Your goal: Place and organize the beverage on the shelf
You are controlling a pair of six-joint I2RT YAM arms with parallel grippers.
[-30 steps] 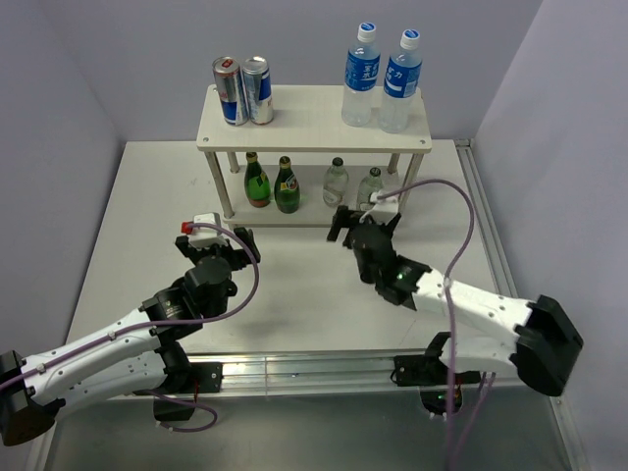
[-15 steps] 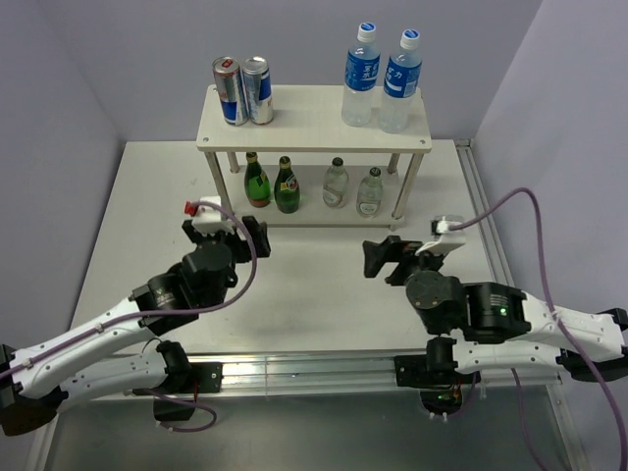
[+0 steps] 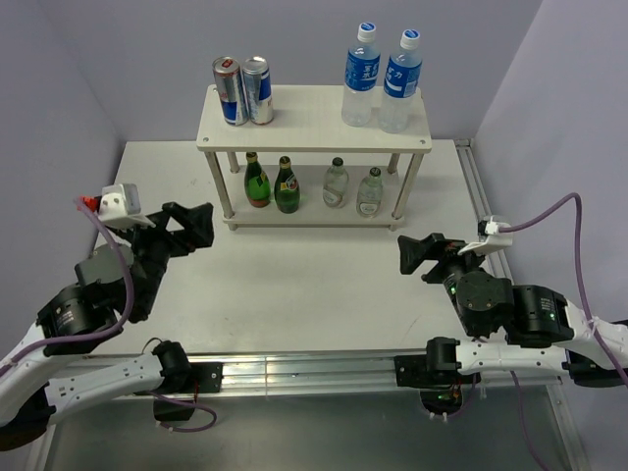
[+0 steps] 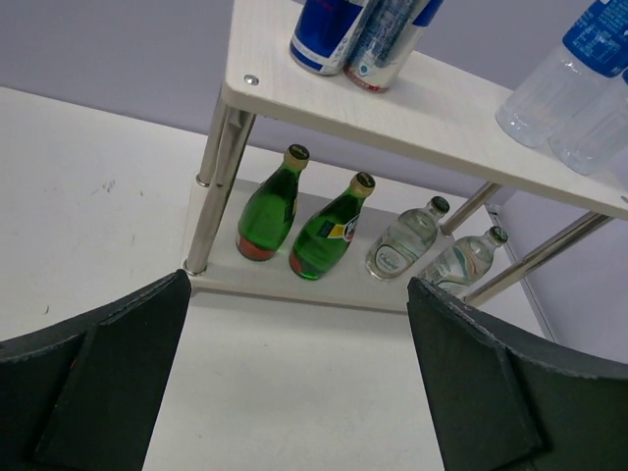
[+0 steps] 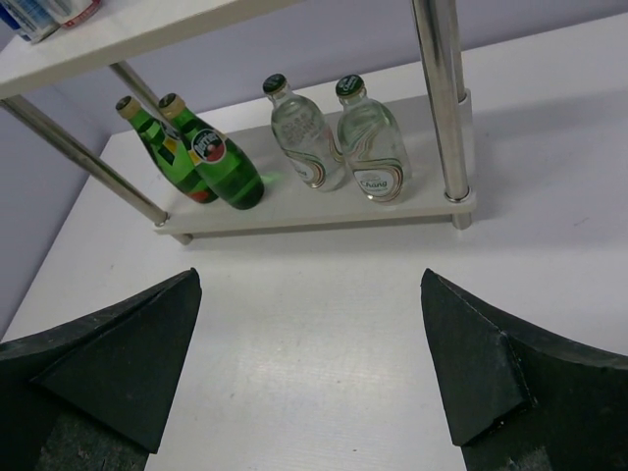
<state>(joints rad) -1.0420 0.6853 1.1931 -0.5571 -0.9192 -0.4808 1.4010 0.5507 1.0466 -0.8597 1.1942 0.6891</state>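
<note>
The cream-white two-tier shelf (image 3: 314, 123) stands at the back of the table. Two cans (image 3: 243, 90) and two blue-labelled water bottles (image 3: 383, 78) stand on its top board. Two green bottles (image 3: 272, 183) and two clear glass bottles (image 3: 353, 186) stand on the lower board; they also show in the left wrist view (image 4: 294, 216) and the right wrist view (image 5: 339, 147). My left gripper (image 3: 189, 228) is open and empty, in front of the shelf's left end. My right gripper (image 3: 424, 255) is open and empty, in front of its right end.
The white table (image 3: 304, 294) is walled by lilac panels on three sides. A metal rail (image 3: 314, 368) runs along the near edge between the arm bases. Cables loop over both arms.
Both arms have moved up and apart. The left gripper moved left, the right gripper moved right and away from the lower board. The bottles stay on the shelf.
</note>
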